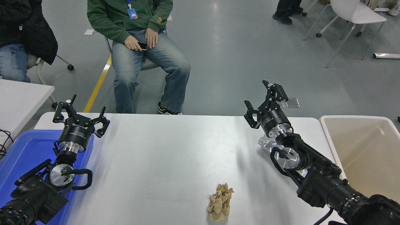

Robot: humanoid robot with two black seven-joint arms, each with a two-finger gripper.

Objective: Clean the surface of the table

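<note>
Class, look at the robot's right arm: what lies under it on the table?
Under the right arm, a crumpled clear plastic item lies on the table surface. Only its edges show; the arm covers the rest, so its full shape cannot be told.

Beyond the far edge of the table (175,137) lies a smooth grey floor (231,56) with a soft sheen of overhead light. A yellow line (99,82) runs across it, left of a seated person (140,34) in a green top and jeans who holds a phone. Further left, another person (22,34) in a dark jacket sits behind a smaller white table (18,100). Far right of the seated person stands a white chair (356,15) on thin metal legs, with someone's dark shoes (286,17) nearby.
</note>
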